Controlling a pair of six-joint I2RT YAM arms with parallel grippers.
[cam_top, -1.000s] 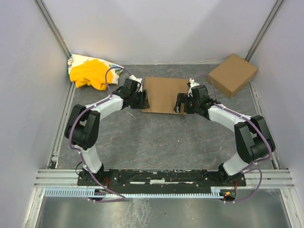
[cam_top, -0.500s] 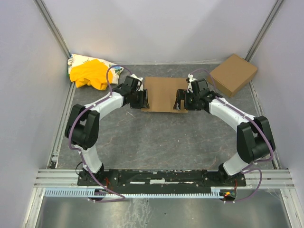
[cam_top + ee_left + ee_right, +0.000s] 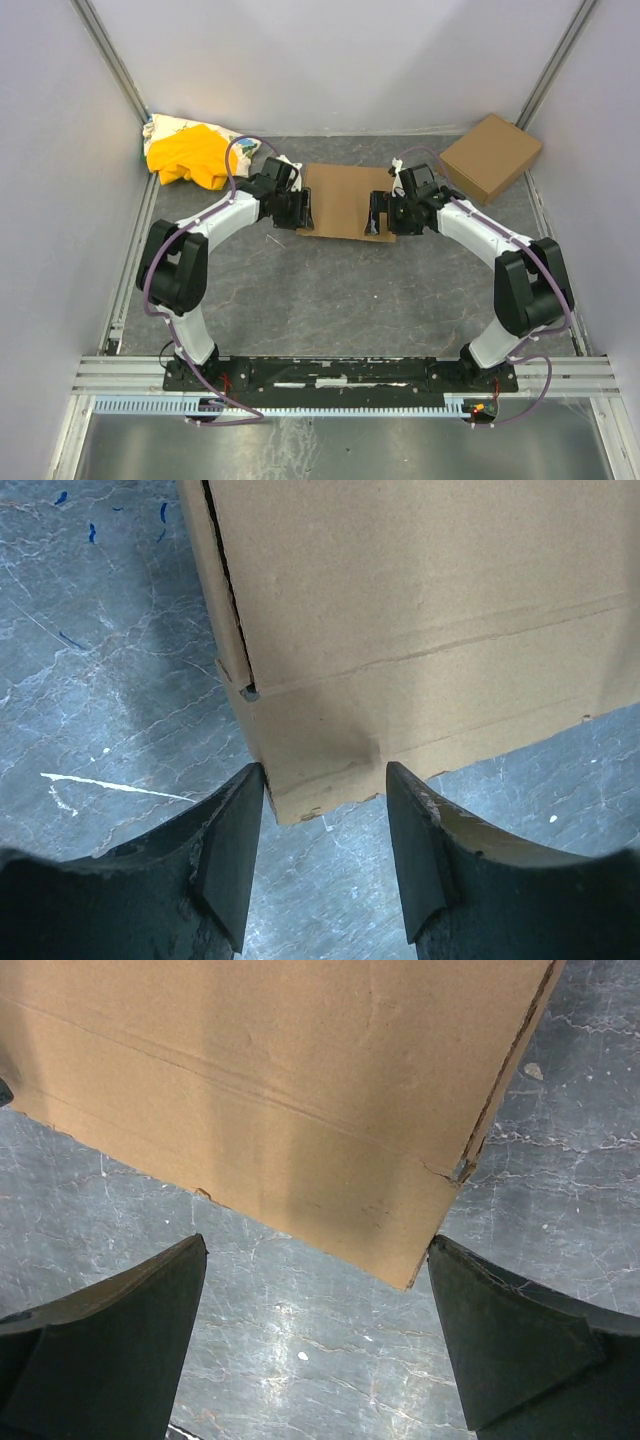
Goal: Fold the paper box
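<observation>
The paper box [image 3: 340, 197] stands folded up on the grey table, back centre, its creases and a side-flap slit visible [image 3: 420, 610] [image 3: 280, 1080]. My left gripper [image 3: 306, 211] stands open at the box's near left corner. In the left wrist view that corner pokes between the fingertips [image 3: 235, 850] of the left gripper [image 3: 325, 785], close to the left one. My right gripper [image 3: 377, 214] is wide open at the near right corner. In the right wrist view the corner sits just off the right finger [image 3: 500, 1340] of the right gripper [image 3: 315, 1255], apart from the left one.
A second, closed brown box [image 3: 490, 157] sits at the back right corner. A yellow-and-white cloth bundle [image 3: 190, 152] lies at the back left. Pale walls close in the table on three sides; a metal rail [image 3: 340, 375] runs along the near edge.
The right arm's wrist has shifted slightly back and left, bringing its gripper closer along the box's right corner. The left arm has barely moved. The box stays folded up.
</observation>
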